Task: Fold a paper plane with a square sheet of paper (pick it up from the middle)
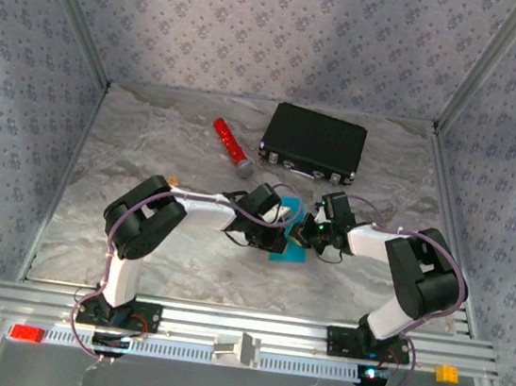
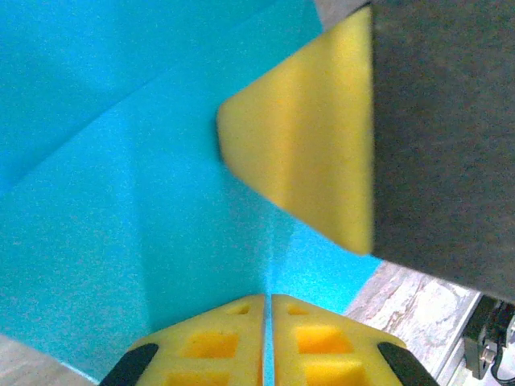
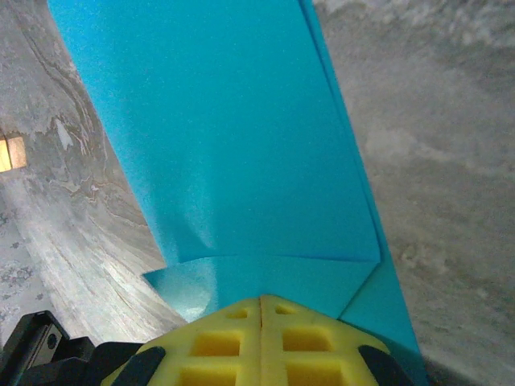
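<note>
The square sheet of paper (image 1: 280, 253) is bright cyan and partly folded, lying on the marbled table just in front of both grippers. In the left wrist view the paper (image 2: 121, 201) rises into a ridge, and my left gripper (image 2: 268, 299) is closing on that ridge, a thin cyan sliver showing between its yellow tips. A yellow finger of the right gripper (image 2: 306, 153) presses the sheet close by. In the right wrist view the paper (image 3: 241, 145) shows overlapping flaps and a crease; my right gripper (image 3: 261, 299) is shut, its tips down at the paper's near edge. From above, the left gripper (image 1: 285, 237) and the right gripper (image 1: 303, 237) nearly touch.
A black case (image 1: 313, 143) lies at the back of the table, with a red cylinder (image 1: 232, 147) to its left. Patterned walls close in three sides. An aluminium rail (image 1: 240, 329) runs along the near edge, carrying a red block (image 1: 27, 333) and an orange block (image 1: 446, 373).
</note>
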Tool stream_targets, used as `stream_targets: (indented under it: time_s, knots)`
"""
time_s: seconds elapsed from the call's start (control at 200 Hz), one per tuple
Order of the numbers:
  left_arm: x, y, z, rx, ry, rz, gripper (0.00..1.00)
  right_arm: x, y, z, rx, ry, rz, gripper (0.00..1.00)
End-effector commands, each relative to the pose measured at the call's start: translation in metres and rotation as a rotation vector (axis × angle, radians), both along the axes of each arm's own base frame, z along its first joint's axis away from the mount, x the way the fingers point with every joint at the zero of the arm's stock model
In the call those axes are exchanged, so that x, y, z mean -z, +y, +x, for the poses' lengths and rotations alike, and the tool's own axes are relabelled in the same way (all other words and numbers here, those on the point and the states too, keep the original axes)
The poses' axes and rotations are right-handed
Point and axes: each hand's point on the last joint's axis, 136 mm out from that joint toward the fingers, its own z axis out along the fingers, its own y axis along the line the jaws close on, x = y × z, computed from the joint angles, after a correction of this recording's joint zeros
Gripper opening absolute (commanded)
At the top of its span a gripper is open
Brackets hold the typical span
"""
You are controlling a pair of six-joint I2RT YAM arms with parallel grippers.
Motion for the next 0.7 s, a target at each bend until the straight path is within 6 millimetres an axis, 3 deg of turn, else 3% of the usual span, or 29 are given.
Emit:
stream_targets:
  time_s: [0.0,0.695]
  knots:
    - [0.009,0.009,-0.015,0.027,0.017,0.039,0.11,0.030,-0.026,-0.020,0.039,0.101,-0.117,0.02]
    - [0.010,0.034,-0.045,0.043,0.028,0.088,0.11,0.032,-0.029,-0.019,0.039,0.103,-0.121,0.02]
